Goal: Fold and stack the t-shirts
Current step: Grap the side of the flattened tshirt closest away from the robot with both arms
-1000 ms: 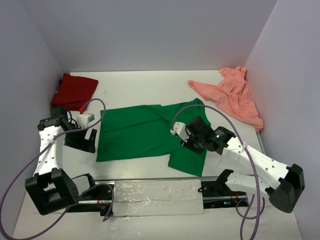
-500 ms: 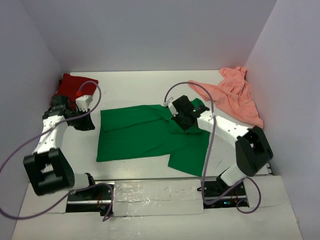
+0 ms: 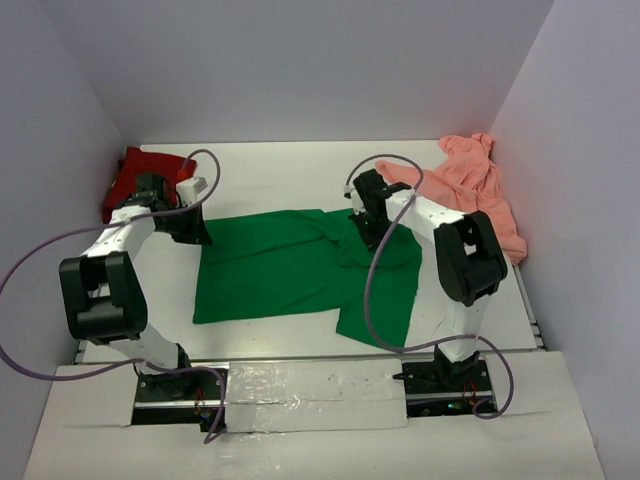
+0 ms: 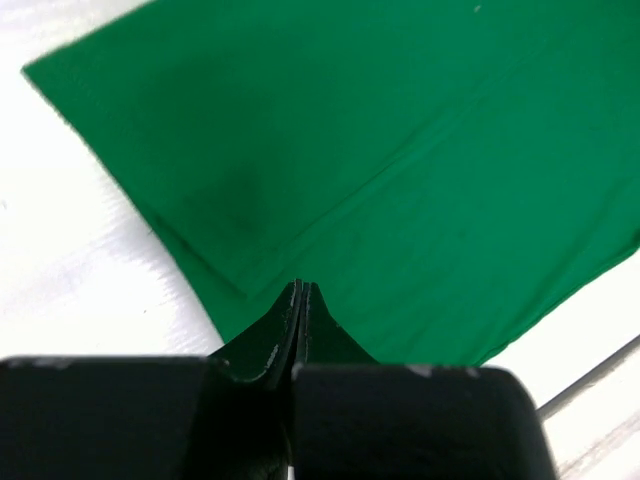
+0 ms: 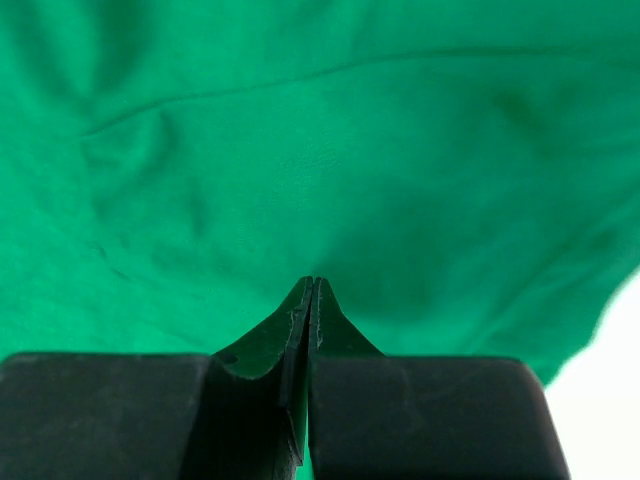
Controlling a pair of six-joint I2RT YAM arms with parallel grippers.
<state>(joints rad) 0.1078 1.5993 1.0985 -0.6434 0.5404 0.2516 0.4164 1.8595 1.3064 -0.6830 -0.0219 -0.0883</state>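
**White tabletop with three t-shirts; both grippers closed at the green one**

*Top external view.* A white table (image 3: 270, 170) is enclosed by pale lilac walls (image 3: 300, 70). A bright green t-shirt (image 3: 290, 270) of soft cloth is spread flat across the middle, with one sleeve reaching toward the near edge on the right. A dark red t-shirt (image 3: 145, 180) of crumpled cloth is bunched in the far left corner, just beyond the green one's far left corner. A salmon-pink t-shirt (image 3: 470, 190) is heaped at the far right against the wall. The left gripper (image 3: 198, 236) is set down at the far left corner of the bright green t-shirt. The right gripper (image 3: 360, 232) is lowered onto its far edge, right of centre, where the cloth is wrinkled. Purple cables (image 3: 30, 280) are looped from both arms.

*Left wrist view.* The black fingers (image 4: 265, 345) of the left gripper (image 4: 301, 288) are pressed together with no gap between them. Their tips are placed at a layered edge of the bright green t-shirt (image 4: 400, 150). Bare table (image 4: 70, 250) is seen on the left. Whether cloth is caught between the tips cannot be told.

*Right wrist view.* The right gripper (image 5: 312, 282) is likewise drawn shut, its tips resting against the wrinkled bright green t-shirt (image 5: 300, 130), which fills almost the whole frame. A patch of table (image 5: 610, 330) is seen at the lower right. A pinch of cloth cannot be confirmed.
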